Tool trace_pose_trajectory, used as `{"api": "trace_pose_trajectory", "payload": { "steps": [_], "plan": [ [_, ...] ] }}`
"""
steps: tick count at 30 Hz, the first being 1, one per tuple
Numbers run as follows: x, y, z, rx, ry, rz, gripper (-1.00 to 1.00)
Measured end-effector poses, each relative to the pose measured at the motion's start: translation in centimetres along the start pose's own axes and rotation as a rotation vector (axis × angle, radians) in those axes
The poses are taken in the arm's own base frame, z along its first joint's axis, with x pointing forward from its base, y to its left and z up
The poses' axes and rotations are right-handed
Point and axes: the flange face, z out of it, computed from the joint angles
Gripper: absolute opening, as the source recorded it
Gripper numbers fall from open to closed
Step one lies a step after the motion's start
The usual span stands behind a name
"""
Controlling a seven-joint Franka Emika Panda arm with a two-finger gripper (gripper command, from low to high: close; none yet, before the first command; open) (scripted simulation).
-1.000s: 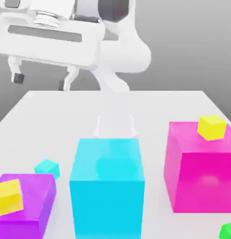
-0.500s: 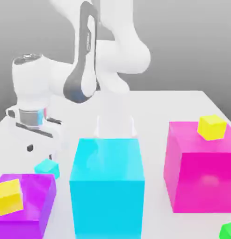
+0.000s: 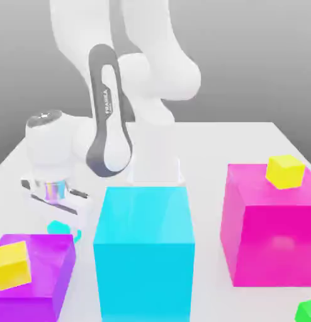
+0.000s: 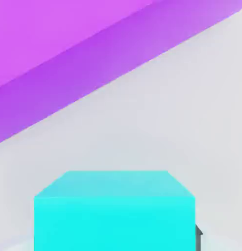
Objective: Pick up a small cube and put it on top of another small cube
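Observation:
The small cube, plain cyan, rests on the white table at the exterior view's left, between the purple block and the big cyan block. My gripper has come straight down over it, and the hand covers most of the cube. In the hand view the small cube sits close up between the jaws, with a dark fingertip against its side. The gripper is shut on it, and the cube is still on the table.
A small yellow cube lies on the purple block, seen in the exterior view. The magenta block at the exterior view's right carries another yellow cube. A green cube peeks in at the corner.
The arm swung down from high above the table to the small cyan cube. The jaws, wide open before, have closed on it.

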Motion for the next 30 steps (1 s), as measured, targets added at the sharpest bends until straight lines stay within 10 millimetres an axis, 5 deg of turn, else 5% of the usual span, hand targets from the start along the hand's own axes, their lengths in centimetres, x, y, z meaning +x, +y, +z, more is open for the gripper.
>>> {"api": "trace_pose_trajectory", "payload": {
  "steps": [5, 9, 16, 25, 27, 30],
  "plan": [
    [-0.1, 0.1, -4.1, 0.000, -0.001, 0.000, -1.00],
    [1.0, 0.5, -5.5, 0.020, -0.040, 0.095, -1.00],
    [2.2, -2.8, -8.4, 0.126, -0.173, 0.284, -1.00],
    [2.0, -8.6, -13.4, 0.356, -0.437, 0.456, -1.00],
    [0.5, -11.3, -15.4, 0.390, -0.506, 0.444, -1.00],
    [-4.6, -16.5, -19.4, 0.376, -0.595, 0.355, -1.00]
  ]
}}
